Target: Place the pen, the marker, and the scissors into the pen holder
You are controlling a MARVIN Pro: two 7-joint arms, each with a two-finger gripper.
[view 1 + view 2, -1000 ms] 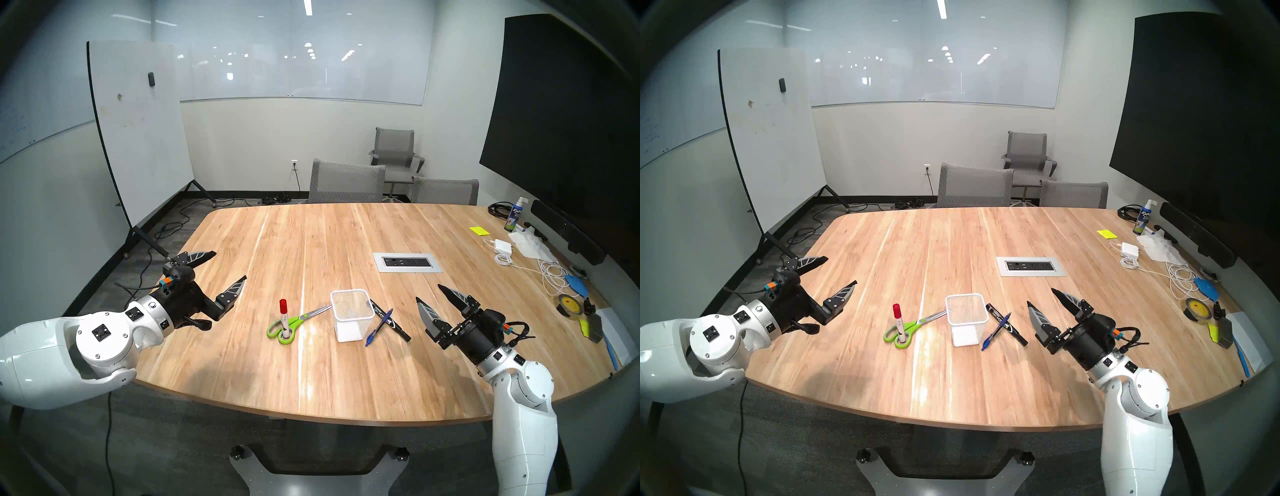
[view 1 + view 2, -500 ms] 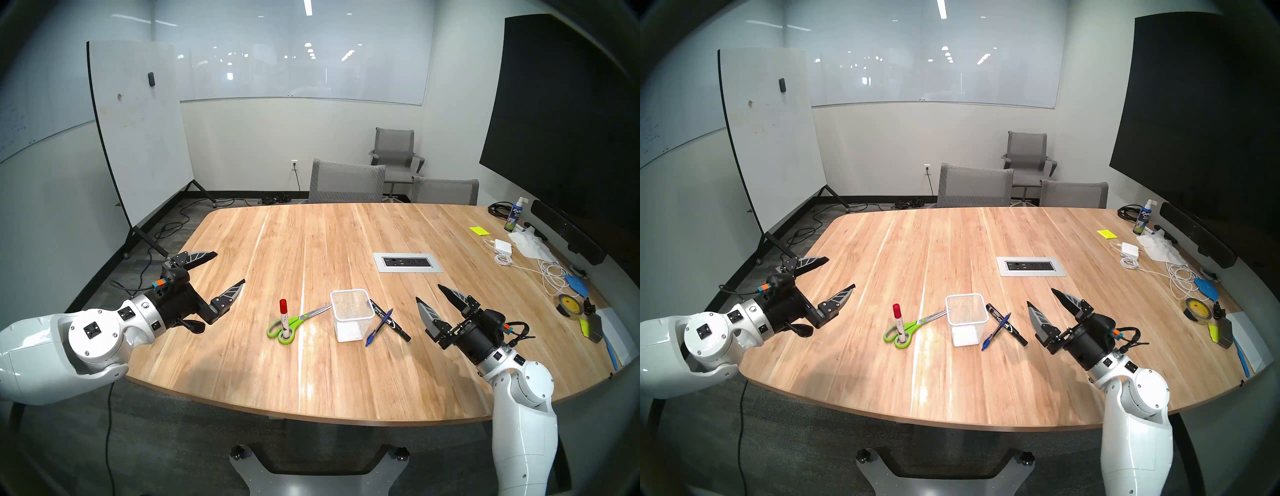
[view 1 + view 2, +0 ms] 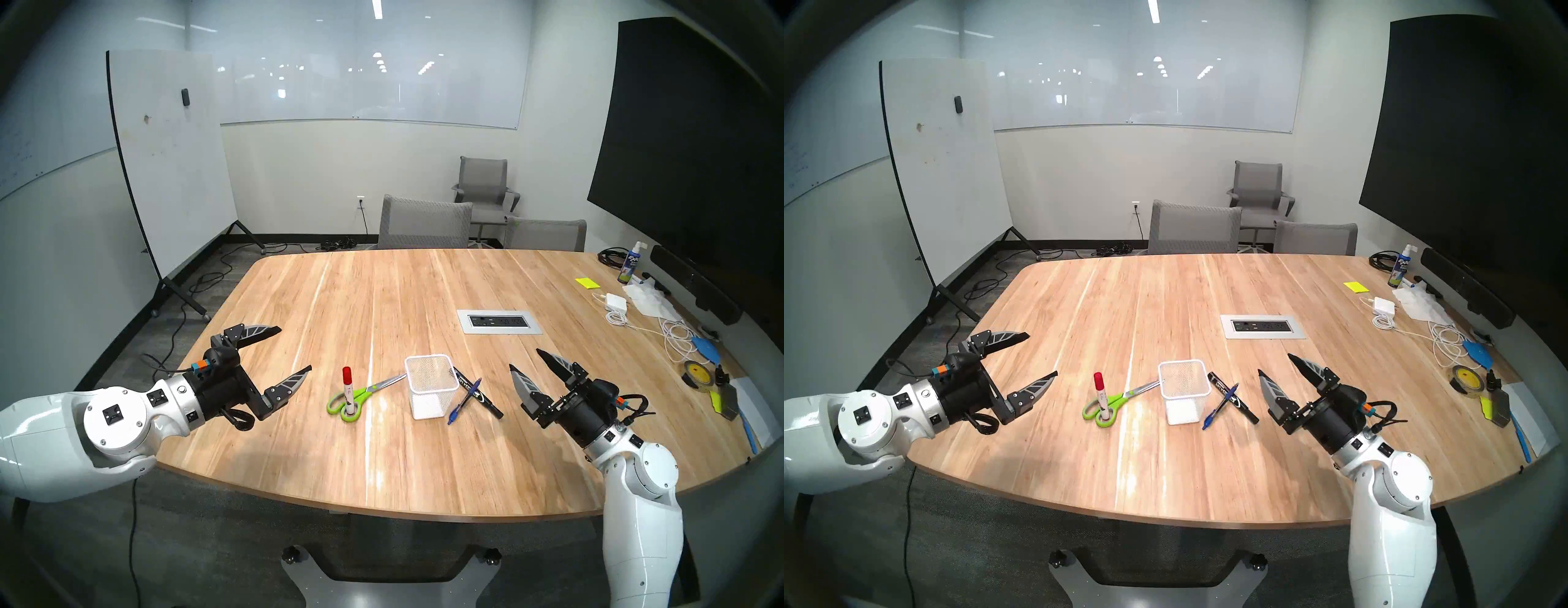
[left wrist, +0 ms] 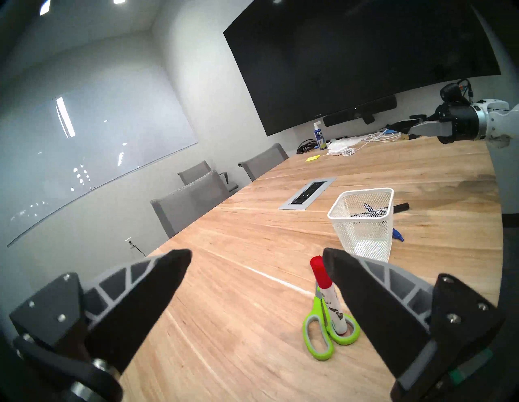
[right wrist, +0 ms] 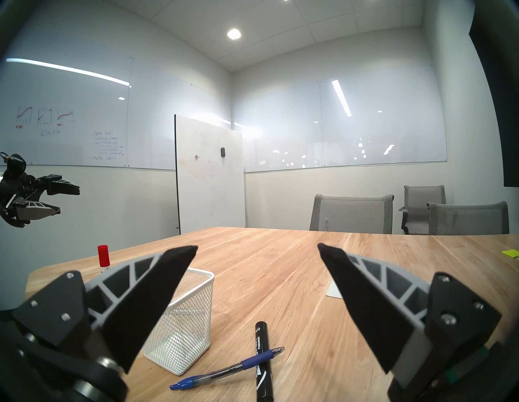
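Observation:
The white mesh pen holder (image 3: 430, 403) stands upright on the table, empty. To its left lie the green-handled scissors (image 3: 345, 403), blades pointing at the holder. A red-capped white marker (image 3: 348, 388) stands upright in one handle loop. Right of the holder a blue pen (image 3: 464, 401) lies across a black marker (image 3: 488, 403). My left gripper (image 3: 295, 349) hovers open just left of the scissors (image 4: 318, 337) and the red-capped marker (image 4: 327, 292). My right gripper (image 3: 525, 358) hangs open right of the pen (image 5: 224, 370) and the black marker (image 5: 262, 362).
A power outlet panel (image 3: 499, 321) is set into the table behind the holder. Cables, a charger (image 3: 615, 302), a tape roll (image 3: 698, 373) and a spray bottle (image 3: 630, 265) crowd the right edge. Grey chairs (image 3: 424, 223) stand at the far side.
My left arm has swung right and a little nearer, bringing its open gripper closer to the scissors and the red-capped marker. The right arm and all objects have stayed still.

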